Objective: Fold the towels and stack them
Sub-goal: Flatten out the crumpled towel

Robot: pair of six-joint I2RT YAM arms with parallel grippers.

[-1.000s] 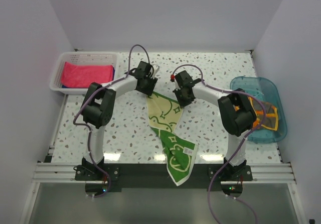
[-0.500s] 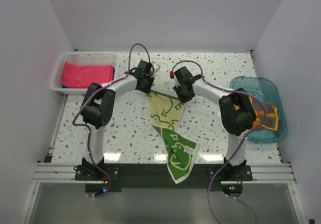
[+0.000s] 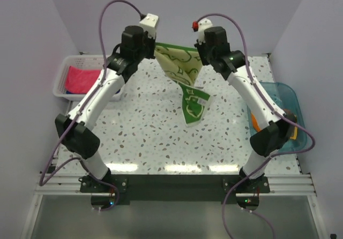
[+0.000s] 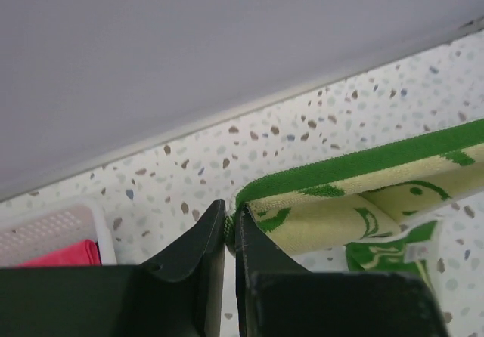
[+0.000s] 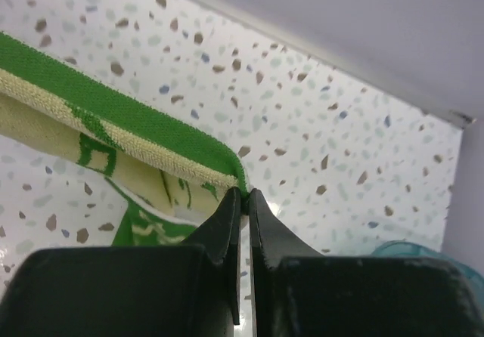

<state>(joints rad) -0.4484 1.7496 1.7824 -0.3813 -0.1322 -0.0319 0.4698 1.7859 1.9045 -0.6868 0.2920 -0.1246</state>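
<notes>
The green towel with yellow pattern hangs in the air above the far middle of the table, stretched between both grippers. My left gripper is shut on its left top corner. My right gripper is shut on its right top corner. The lower part of the towel dangles in a point. The pink towel lies in the white basket; it also shows in the left wrist view. The dark grey towel with orange trim lies in the blue tub, mostly hidden by the right arm.
The white slotted basket stands at the far left of the speckled table. The clear blue tub stands at the right edge. White walls close the back and sides.
Both arms have risen from low over the table and lifted the green towel off it. The towel, which trailed over the near edge, now hangs free between the grippers.
</notes>
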